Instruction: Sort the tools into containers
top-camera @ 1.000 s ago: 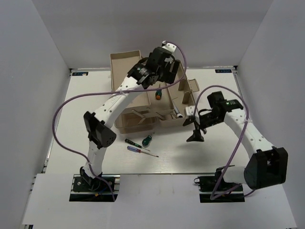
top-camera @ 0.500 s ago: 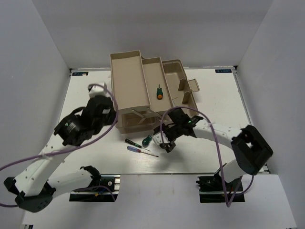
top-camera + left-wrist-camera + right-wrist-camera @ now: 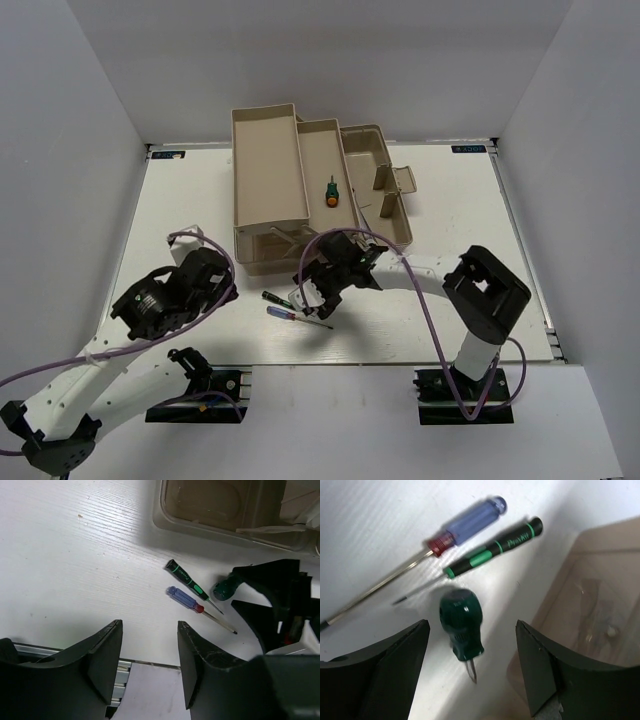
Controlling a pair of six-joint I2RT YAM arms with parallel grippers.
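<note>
Three screwdrivers lie on the white table in front of the tan toolbox (image 3: 375, 190). They are a stubby dark-green one (image 3: 461, 622), a slim black-and-green one (image 3: 495, 550) and a blue-handled one (image 3: 470, 522). My right gripper (image 3: 471, 635) hangs open over the stubby screwdriver, which lies between the fingers untouched. In the top view that gripper (image 3: 318, 293) hides the stubby tool. A green screwdriver with an orange cap (image 3: 331, 192) rests in the toolbox's middle tray (image 3: 318, 150). Off to the near left, my left gripper (image 3: 149, 645) is open and holds nothing.
The toolbox's tall left tray (image 3: 265, 165) stands folded out, and the pale handle (image 3: 398, 185) sticks up at the right. Its translucent front (image 3: 225, 510) is close behind the screwdrivers. The right arm's purple cable (image 3: 420, 290) loops over the table.
My left arm pulled back from over the toolbox to the near left. The right arm swung left and came down over the stubby screwdriver, its jaws narrowing slightly.
</note>
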